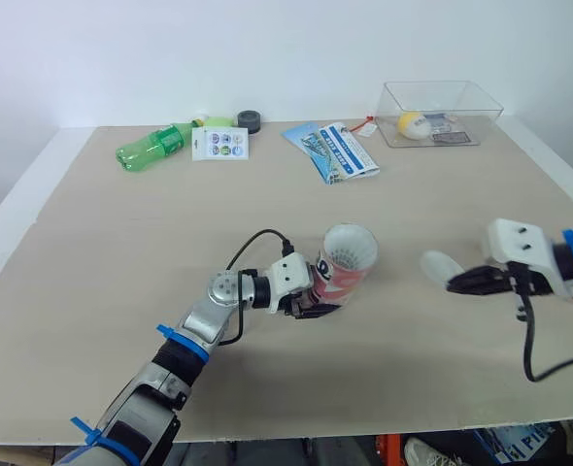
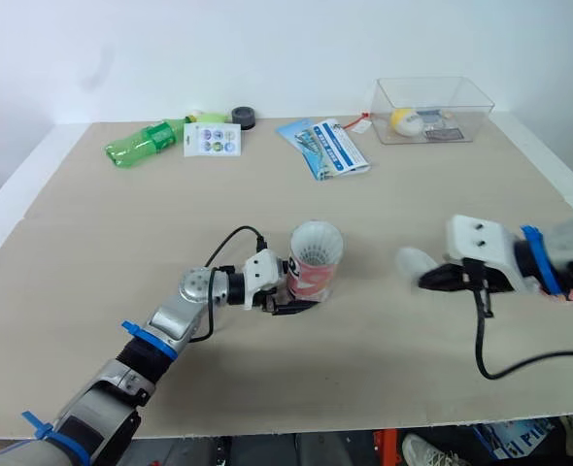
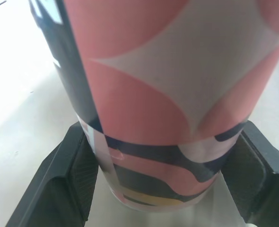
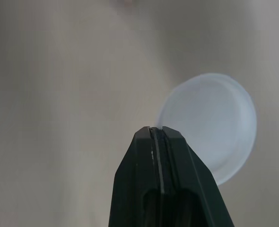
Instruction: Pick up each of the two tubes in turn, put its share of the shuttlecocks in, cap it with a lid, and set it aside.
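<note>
Head stereo overlooks table [image 1: 121, 291]; wrist cameras close on tube [image 3: 168, 94], lid [image 4: 210, 137].

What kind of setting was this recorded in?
Probably a robot test room or lab: a plain wooden table against a blank white wall, strewn with props such as a green bottle, leaflets and a clear plastic box.

Bright, even overhead light is falling on the table [image 1: 92, 291]; the tube [image 1: 343, 275] in my left gripper [image 3: 165, 184] is throwing only a faint shadow. Beside it the table is washing out white, and the lid [image 4: 215, 123] is glowing pale.
</note>
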Motion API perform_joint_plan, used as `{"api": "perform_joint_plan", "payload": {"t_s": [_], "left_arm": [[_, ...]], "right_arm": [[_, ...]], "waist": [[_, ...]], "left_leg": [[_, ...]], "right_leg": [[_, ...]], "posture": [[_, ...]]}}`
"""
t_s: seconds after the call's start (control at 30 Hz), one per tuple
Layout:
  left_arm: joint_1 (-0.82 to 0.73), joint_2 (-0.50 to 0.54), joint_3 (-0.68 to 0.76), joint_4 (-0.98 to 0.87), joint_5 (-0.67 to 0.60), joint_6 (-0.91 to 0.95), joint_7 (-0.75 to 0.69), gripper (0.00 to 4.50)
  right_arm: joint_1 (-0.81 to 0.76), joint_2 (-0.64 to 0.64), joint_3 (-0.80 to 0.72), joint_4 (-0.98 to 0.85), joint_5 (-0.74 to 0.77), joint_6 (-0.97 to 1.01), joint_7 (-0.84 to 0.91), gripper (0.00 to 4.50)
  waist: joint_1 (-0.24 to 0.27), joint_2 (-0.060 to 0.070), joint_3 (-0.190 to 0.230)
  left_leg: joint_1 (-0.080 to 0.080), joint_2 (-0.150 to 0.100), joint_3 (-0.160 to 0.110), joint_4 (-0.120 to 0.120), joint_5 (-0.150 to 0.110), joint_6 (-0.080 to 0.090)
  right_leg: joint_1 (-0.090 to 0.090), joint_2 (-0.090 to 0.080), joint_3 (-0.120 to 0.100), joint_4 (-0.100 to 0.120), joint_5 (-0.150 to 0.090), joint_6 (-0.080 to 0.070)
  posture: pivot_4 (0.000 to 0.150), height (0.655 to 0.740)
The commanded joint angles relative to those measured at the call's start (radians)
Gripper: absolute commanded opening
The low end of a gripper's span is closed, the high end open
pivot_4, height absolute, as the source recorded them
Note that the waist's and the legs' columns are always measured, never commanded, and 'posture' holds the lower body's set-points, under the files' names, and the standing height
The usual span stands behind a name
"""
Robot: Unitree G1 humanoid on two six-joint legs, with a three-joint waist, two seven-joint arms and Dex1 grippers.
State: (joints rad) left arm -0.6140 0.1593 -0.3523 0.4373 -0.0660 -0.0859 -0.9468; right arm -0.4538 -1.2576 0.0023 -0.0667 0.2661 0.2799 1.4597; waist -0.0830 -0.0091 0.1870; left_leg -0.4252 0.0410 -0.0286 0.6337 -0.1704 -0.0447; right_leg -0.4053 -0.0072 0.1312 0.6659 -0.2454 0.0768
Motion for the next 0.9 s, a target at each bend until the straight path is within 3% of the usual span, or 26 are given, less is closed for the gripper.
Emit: {"api": "perform_joint_plan", "payload": {"t_s": [0.03,0.17,0.4,0.9], "left_arm": [[-0.036,0.003,0.036,0.062,0.001,0.003,0.016,3.28],[-0.063,-0.013,0.063,0.097,-0.034,0.032,-0.005,3.28],[-0.053,-0.023,0.049,0.093,-0.043,0.043,-0.071,3.28],[-0.063,0.013,0.022,0.094,0.012,0.064,-0.084,3.28]], "right_arm": [[-0.151,0.008,0.043,0.003,-0.028,-0.083,0.072,0.04],[-0.41,0.045,0.152,0.082,-0.058,-0.199,0.149,0.04],[-0.781,0.056,0.465,0.146,0.138,-0.298,0.155,0.04],[-1.089,0.143,0.935,0.297,0.253,-0.555,0.155,0.04]], "waist": [[0.001,0.0,0.0],[-0.001,0.0,0.0],[0.003,-0.001,0.001],[0.006,-0.001,0.001]], "left_leg": [[0.0,0.0,0.0,0.0,0.0,0.0],[-0.001,0.0,0.0,-0.001,0.0,0.0],[0.0,0.0,-0.001,-0.008,-0.001,-0.001],[0.001,0.001,-0.002,-0.012,-0.002,-0.001]], "right_leg": [[0.0,0.0,0.0,0.0,0.0,0.0],[-0.002,0.0,0.0,0.0,-0.001,-0.001],[-0.003,0.0,-0.001,0.0,-0.002,0.0],[-0.003,0.0,-0.002,0.0,-0.006,-0.002]], "posture": [[0.15,0.74],[0.15,0.74],[0.15,0.74],[0.15,0.74]]}}
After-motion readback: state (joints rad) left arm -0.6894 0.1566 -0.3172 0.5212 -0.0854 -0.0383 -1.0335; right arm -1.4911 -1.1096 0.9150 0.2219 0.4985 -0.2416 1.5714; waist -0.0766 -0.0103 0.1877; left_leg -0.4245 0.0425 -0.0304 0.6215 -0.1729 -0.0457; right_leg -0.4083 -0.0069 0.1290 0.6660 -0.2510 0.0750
